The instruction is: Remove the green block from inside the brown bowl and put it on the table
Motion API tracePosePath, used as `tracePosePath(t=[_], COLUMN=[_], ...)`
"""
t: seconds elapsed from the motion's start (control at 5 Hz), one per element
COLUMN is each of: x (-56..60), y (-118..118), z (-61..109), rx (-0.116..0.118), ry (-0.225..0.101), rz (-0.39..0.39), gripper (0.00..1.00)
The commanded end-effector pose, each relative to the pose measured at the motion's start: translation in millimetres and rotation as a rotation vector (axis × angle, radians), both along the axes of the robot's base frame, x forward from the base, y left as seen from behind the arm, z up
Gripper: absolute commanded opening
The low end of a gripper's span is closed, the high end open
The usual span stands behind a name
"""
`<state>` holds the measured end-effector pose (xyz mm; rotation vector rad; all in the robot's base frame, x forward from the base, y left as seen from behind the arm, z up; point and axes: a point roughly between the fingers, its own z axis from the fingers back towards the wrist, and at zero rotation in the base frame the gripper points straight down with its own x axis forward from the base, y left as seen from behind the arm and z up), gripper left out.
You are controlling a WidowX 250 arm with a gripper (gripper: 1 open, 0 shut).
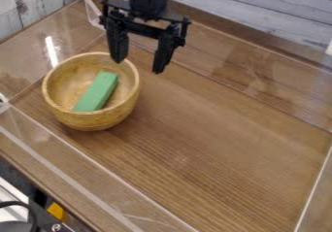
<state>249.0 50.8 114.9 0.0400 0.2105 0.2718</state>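
Note:
The green block [96,91] lies flat inside the brown bowl [65,115], slanted along the bowl's floor. The bowl rests on the table [220,129] at the left. My gripper [142,60] hangs pointing down just behind and to the right of the bowl's far rim, above the tabletop. Its two black fingers [119,49] stand wide apart with nothing between them, so it is open. It touches neither bowl nor block.
Clear acrylic walls [155,202] edge the tabletop at the front and sides. A white plank wall [273,3] runs behind. Bare wood spreads to the right of the bowl.

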Motion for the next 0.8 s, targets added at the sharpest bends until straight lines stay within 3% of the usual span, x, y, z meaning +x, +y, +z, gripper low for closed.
tracePosePath(t=[0.0, 0.2, 0.4, 0.6], x=[-4.2, -7.6, -10.9, -15.3], y=[11.8, 18.8, 24.5, 44.5], z=[7.1, -1.9, -13.9, -21.8], rx=[0.018, 0.022, 0.037, 0.053], ry=[-0.062, -0.071, -0.073, -0.074], rz=[-0.025, 0.010, 0.047, -0.002], gripper=[1.00, 0.00, 0.00, 1.00])
